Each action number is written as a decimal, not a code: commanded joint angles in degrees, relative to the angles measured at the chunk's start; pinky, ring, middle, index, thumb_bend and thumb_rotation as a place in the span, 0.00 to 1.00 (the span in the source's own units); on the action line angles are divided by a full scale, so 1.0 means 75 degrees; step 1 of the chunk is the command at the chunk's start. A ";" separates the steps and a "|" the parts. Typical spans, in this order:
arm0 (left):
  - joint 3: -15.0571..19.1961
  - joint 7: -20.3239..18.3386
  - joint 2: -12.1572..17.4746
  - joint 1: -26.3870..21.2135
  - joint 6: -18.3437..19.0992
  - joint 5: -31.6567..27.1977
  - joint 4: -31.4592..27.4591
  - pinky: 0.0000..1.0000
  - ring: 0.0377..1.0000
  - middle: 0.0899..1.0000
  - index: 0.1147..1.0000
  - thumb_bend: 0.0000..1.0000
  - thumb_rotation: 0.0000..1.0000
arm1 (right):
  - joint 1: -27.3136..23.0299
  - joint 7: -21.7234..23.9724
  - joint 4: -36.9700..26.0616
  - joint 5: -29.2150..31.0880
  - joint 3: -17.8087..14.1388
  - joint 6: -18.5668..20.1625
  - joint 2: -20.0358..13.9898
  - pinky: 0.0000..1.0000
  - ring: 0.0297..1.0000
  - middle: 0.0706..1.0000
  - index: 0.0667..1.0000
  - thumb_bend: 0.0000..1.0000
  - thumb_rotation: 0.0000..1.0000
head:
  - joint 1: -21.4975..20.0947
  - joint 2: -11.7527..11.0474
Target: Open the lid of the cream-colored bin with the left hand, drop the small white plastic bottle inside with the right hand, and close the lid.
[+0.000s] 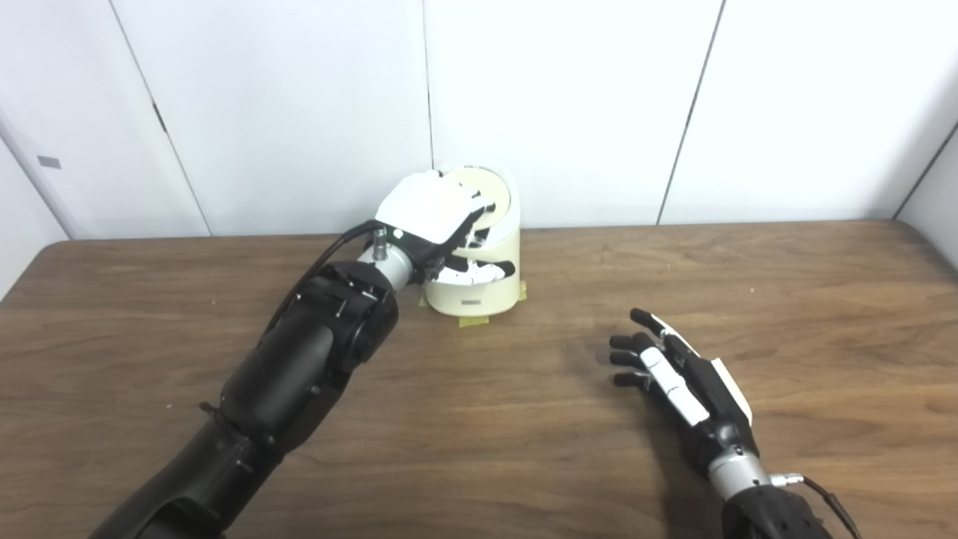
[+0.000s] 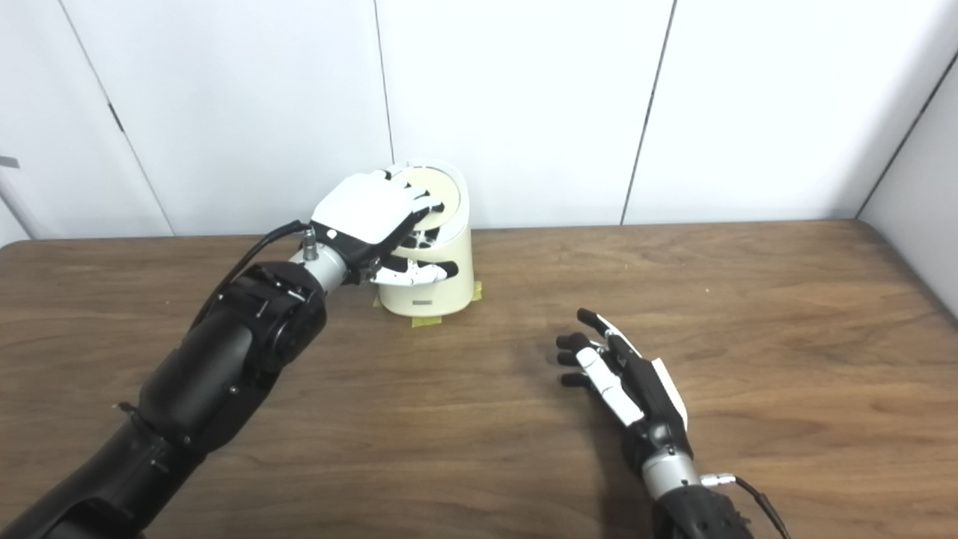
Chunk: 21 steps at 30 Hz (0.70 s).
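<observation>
Wooden table (image 1: 524, 449): bin (image 1: 486, 288) lid (image 1: 490, 196) is half covered by left hand (image 1: 434, 213), grip unclear; right hand (image 1: 685, 374) is half curled, empty.

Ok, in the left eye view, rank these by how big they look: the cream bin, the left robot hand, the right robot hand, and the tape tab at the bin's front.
1. Cream bin, partly hidden by the hand.
2. Left robot hand and right robot hand: they look alike, and the right is nearer the camera, so unranked.
3. Tape tab, far the smallest.
</observation>
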 commanded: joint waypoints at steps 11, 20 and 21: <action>-0.0228 -0.0618 0.0158 0.0440 -0.0103 -0.0183 0.0126 0.97 0.93 0.92 0.88 0.51 0.80 | -0.0205 0.0065 -0.0327 0.0151 -0.0048 -0.0005 -0.0052 0.64 0.72 0.70 0.85 0.57 0.64 | 0.0020 0.0041; -0.0179 -0.0587 0.0176 0.0464 -0.0100 -0.0201 -0.0090 0.98 0.94 0.91 0.89 0.52 0.76 | -0.0215 0.0053 -0.0319 0.0116 -0.0024 -0.0004 -0.0070 0.63 0.72 0.70 0.85 0.57 0.65 | 0.0022 0.0024; -0.0165 -0.0567 0.0178 0.0467 -0.0100 -0.0197 -0.0138 0.98 0.94 0.91 0.90 0.52 0.75 | -0.0217 0.0048 -0.0318 0.0114 -0.0026 -0.0003 -0.0065 0.63 0.72 0.70 0.85 0.57 0.65 | 0.0022 0.0024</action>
